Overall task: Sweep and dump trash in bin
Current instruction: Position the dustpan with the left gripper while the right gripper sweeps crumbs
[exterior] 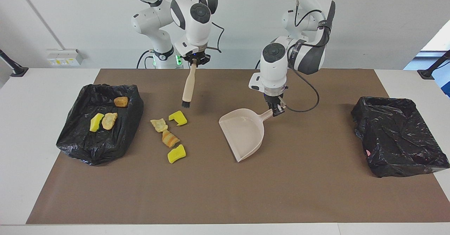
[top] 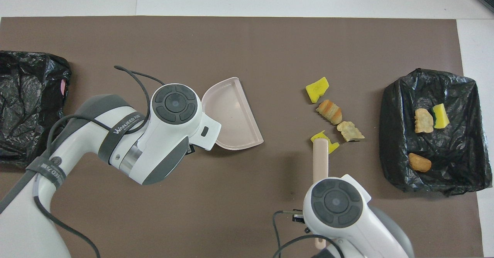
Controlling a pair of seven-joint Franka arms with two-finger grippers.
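A brown mat covers the table. A black-lined bin at nine o'clock in the facing view holds three trash pieces; another bin sits at three o'clock. The left gripper clamps the dustpan handle at centre. The right gripper grips a brush at twelve o'clock above four loose pieces.
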